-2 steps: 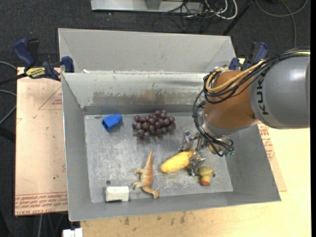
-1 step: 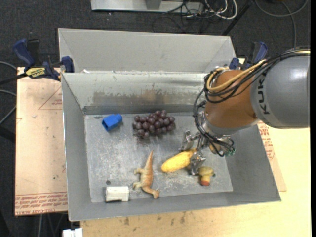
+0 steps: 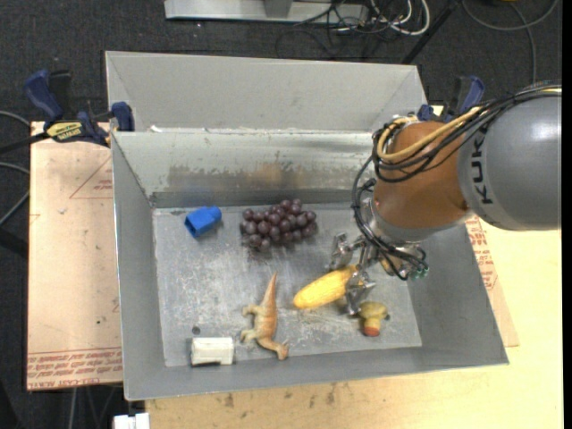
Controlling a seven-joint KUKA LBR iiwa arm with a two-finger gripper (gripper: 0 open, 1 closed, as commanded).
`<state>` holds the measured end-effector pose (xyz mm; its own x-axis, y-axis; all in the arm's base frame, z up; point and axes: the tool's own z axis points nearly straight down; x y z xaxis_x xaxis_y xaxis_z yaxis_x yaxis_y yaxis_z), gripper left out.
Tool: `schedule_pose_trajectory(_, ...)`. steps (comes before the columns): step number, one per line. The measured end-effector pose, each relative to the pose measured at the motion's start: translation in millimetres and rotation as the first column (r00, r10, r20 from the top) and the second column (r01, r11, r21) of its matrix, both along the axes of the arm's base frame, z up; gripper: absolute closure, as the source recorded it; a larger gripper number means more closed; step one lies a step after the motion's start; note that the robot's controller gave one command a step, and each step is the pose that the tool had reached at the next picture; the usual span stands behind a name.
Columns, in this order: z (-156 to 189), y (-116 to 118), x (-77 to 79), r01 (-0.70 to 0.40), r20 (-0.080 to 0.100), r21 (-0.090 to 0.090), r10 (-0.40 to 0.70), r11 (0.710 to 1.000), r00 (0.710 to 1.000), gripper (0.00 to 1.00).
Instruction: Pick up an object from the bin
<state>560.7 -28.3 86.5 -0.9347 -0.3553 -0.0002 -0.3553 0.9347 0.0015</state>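
Under the arm (image 3: 514,164) lettered "KU", the hand (image 3: 355,277) sits by a yellow cob (image 3: 322,290), grip impossible to tell.

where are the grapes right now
The purple grapes lie mid-bin near the back wall in the camera view, right of the blue block and above-left of the yellow oblong toy.

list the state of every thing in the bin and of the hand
hand: low in the bin, at the corn cob's right end
yellow corn cob: lying slantwise, right end at the hand
small yellow and red fruit: lying just in front of the hand
purple grapes: bunched, near the back wall
blue block: lying alone, back left
orange dinosaur: lying on its side
white block: lying flat, front left corner
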Motion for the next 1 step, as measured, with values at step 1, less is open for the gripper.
schedule_pose_trajectory(1,9.8,0.2,0.9,0.0,0.004,0.0,0.0,1.0,1.0,1.0)
